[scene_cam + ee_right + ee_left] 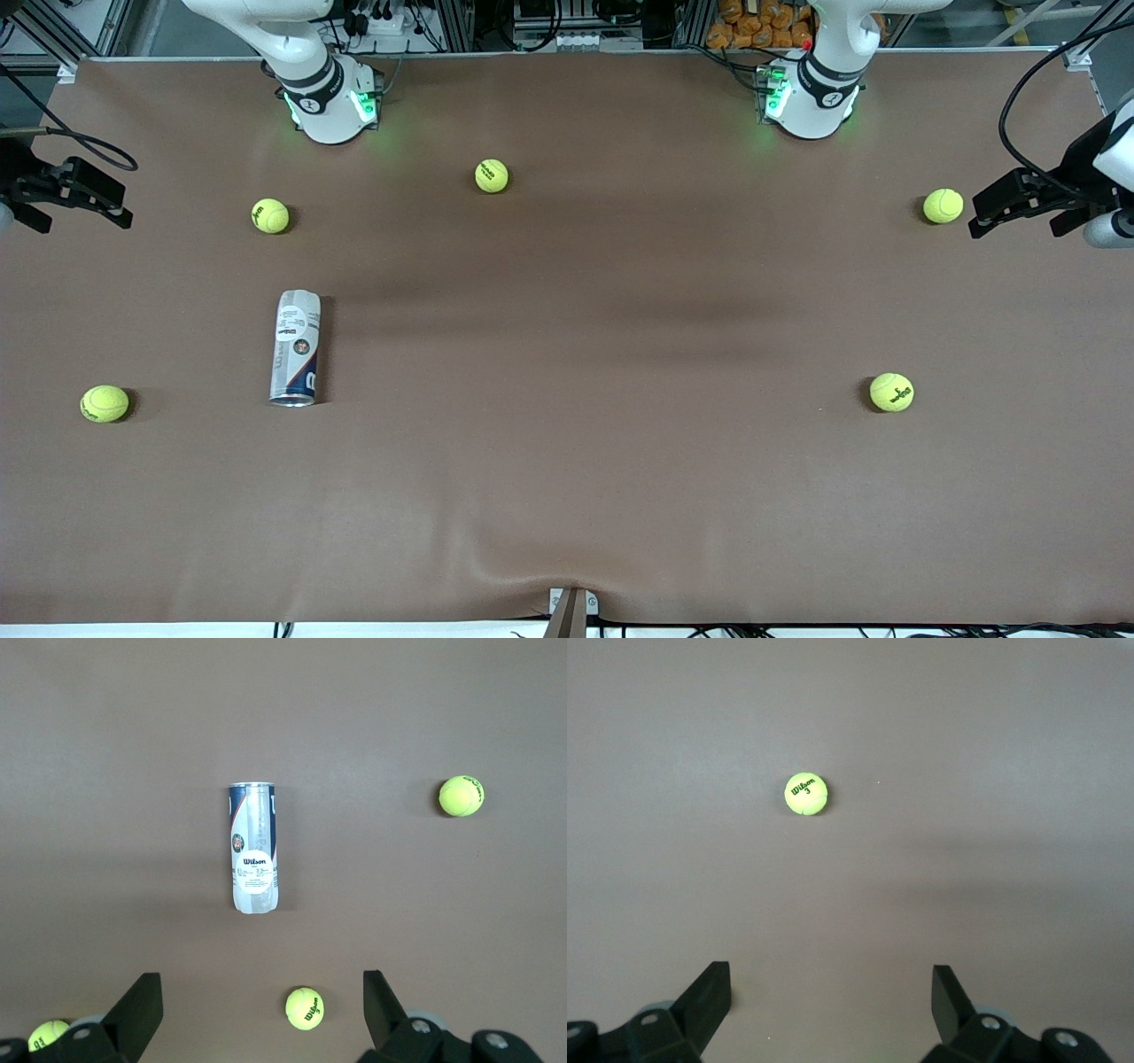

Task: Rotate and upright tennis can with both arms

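Note:
The tennis can (295, 348) lies on its side on the brown table toward the right arm's end, its silver rim pointing to the front camera. It also shows in the right wrist view (252, 849), white and navy label up. My right gripper (111, 202) hangs open and empty in the air over the table's edge at the right arm's end; its fingers (142, 1001) are wide apart. My left gripper (988, 213) hangs open and empty over the left arm's end, fingers (950, 992) wide apart, with no can in its view.
Several yellow-green tennis balls lie scattered: one (270, 215) farther from the front camera than the can, one (104, 403) beside the can's rim end, one (492, 175) near the bases, one (943, 206) by my left gripper, and one (891, 392) toward the left arm's end.

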Robot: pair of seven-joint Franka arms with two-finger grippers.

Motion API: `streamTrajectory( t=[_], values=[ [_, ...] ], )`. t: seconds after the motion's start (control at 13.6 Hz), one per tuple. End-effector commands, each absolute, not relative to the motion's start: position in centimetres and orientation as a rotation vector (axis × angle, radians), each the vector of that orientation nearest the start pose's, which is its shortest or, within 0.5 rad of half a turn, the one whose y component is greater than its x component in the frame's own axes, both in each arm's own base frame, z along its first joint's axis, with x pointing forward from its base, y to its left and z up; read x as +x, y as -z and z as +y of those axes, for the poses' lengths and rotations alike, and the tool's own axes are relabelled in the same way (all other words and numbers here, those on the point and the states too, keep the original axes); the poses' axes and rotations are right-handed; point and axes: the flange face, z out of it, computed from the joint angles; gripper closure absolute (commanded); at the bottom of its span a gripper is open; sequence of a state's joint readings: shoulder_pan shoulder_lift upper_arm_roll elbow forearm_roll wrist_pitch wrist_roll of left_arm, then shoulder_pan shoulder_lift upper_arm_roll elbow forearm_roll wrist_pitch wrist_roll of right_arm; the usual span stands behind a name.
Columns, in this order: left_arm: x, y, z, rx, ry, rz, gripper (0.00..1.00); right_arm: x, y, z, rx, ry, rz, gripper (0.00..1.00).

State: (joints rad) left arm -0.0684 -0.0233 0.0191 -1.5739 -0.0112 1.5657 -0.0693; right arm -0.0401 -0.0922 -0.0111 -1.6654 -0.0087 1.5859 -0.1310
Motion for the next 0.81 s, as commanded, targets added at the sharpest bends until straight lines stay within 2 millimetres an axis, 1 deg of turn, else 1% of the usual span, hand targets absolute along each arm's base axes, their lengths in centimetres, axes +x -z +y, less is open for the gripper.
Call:
streamTrajectory(
  t=[0.0,0.22,0.44,0.59,0.74],
  values=[
    [54.34,-63.92,-2.61,-3.168,0.013,-0.013,0.00,51.67,-63.58,-2.97,-3.141,0.033,-0.186,0.00],
    [54.39,-63.84,-2.61,-3.168,0.010,-0.014,0.00,51.55,-63.52,-2.30,-3.137,0.012,-0.207,0.00],
    [54.38,-63.83,-2.38,-3.170,0.008,-0.021,0.00,51.42,-63.41,-2.25,-3.129,-0.007,-0.245,0.00],
    [54.31,-63.78,-2.42,-3.182,-0.003,-0.023,0.00,51.07,-63.37,-2.13,-3.081,-0.030,-0.234,0.00],
    [54.28,-63.75,-2.42,-3.182,-0.008,-0.020,0.00,50.97,-63.42,-2.14,-3.068,-0.032,-0.229,0.00]
  ],
)
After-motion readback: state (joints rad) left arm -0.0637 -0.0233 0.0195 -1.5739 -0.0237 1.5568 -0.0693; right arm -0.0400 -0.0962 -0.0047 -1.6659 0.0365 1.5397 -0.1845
